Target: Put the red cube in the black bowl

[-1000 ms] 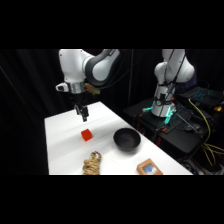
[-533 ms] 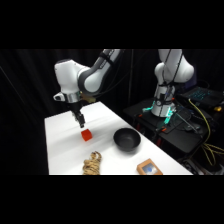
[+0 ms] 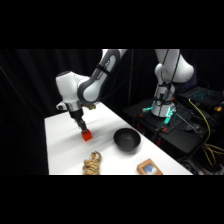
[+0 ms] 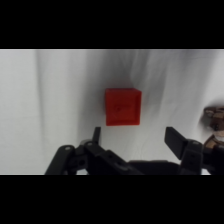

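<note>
The red cube (image 3: 87, 135) rests on the white table (image 3: 60, 145), left of the black bowl (image 3: 127, 140). In the wrist view the red cube (image 4: 123, 106) lies just beyond the fingers. My gripper (image 3: 81, 127) hangs right above the cube, still a few centimetres clear of its top. In the wrist view the gripper (image 4: 134, 137) is open, with one fingertip (image 4: 96, 134) to the left of the cube and the other (image 4: 174, 137) to its right, and nothing between them. The bowl is out of the wrist view.
A striped tan toy (image 3: 92, 164) lies near the table's front edge; part of it shows at the wrist view's right edge (image 4: 215, 117). A tan box with a blue face (image 3: 149, 167) sits at the front right. A second arm (image 3: 167, 80) stands behind, by cabling.
The arm has moved nearly straight down. The gripper has dropped from well above the table to a few centimetres above the red cube. The cube and bowl have not moved.
</note>
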Controlling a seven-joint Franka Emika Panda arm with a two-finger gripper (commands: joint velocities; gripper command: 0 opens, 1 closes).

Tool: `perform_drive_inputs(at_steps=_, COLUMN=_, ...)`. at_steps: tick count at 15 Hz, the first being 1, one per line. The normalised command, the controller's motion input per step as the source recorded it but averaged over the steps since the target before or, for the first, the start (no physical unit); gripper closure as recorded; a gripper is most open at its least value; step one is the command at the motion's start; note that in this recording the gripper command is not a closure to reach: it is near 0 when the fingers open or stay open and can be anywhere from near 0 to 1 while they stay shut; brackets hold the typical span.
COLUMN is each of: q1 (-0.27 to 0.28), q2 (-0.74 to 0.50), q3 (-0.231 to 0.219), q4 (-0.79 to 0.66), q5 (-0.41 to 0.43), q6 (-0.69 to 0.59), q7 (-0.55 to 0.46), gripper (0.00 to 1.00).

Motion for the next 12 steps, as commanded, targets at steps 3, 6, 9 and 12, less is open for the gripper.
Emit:
perform_drive_inputs(at_steps=3, q1=-0.043, q2=0.01, q3=0.041, q4=-0.07, q5=0.025, q6=0.23, q7=-0.05, gripper=0.00)
perform_drive_inputs(at_steps=6, q1=-0.061, q2=-0.02, q3=0.008, q4=-0.12, q5=0.001, q6=0.26, q7=-0.04, gripper=0.00)
perform_drive_inputs(at_steps=9, q1=-0.068, q2=-0.07, q3=0.021, q4=-0.19, q5=0.010, q6=0.29, q7=-0.04, gripper=0.00)
perform_drive_inputs(at_steps=12, q1=-0.053, q2=-0.08, q3=0.035, q4=-0.21, q5=0.011, q6=0.29, q7=-0.04, gripper=0.00)
